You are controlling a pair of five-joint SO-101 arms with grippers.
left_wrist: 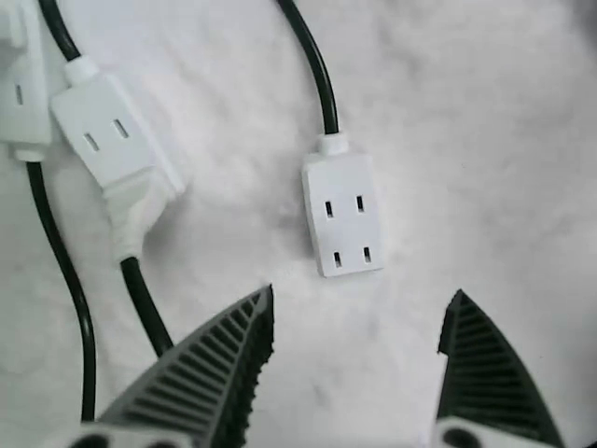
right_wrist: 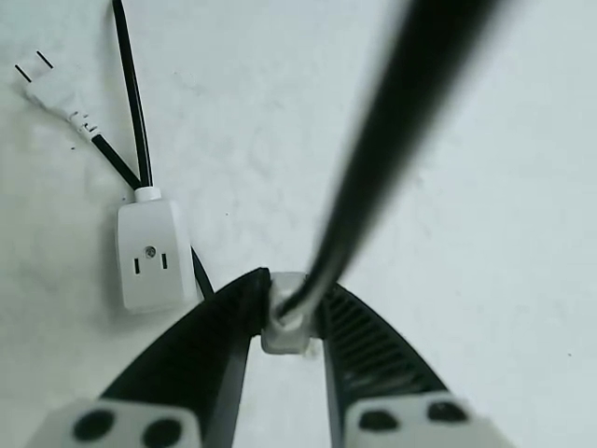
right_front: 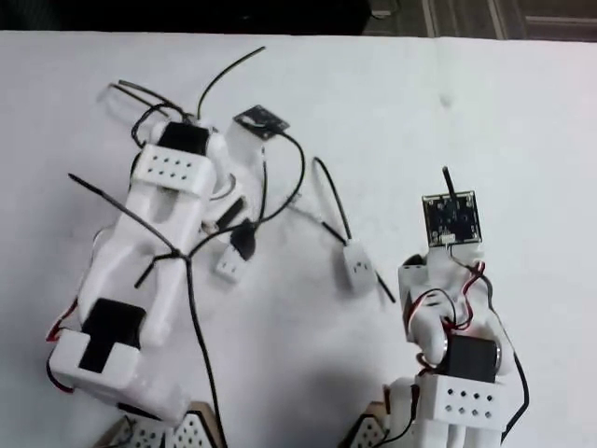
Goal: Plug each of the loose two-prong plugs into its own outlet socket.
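Note:
My left gripper [left_wrist: 362, 297] hangs open just above the white table, its dark ribbed fingers [left_wrist: 233, 359] spread wide. Just beyond its fingertips lies a white outlet block [left_wrist: 342, 215] with two pairs of slots, on a black cord. A second white socket [left_wrist: 117, 140] lies off to one side. My right gripper [right_wrist: 291, 299] is shut on a small white plug [right_wrist: 284, 325] whose black cord [right_wrist: 392, 121] rises toward the camera. Near it lies a white outlet socket [right_wrist: 149, 257] [right_front: 357, 266], and farther off a loose two-prong plug [right_wrist: 51, 89].
Black cords [right_front: 303, 177] loop over the white table [right_front: 448, 84] between the two arms and around the left arm [right_front: 159, 233]. The right arm [right_front: 457, 373] stands at the near right edge. Open table lies at the far right.

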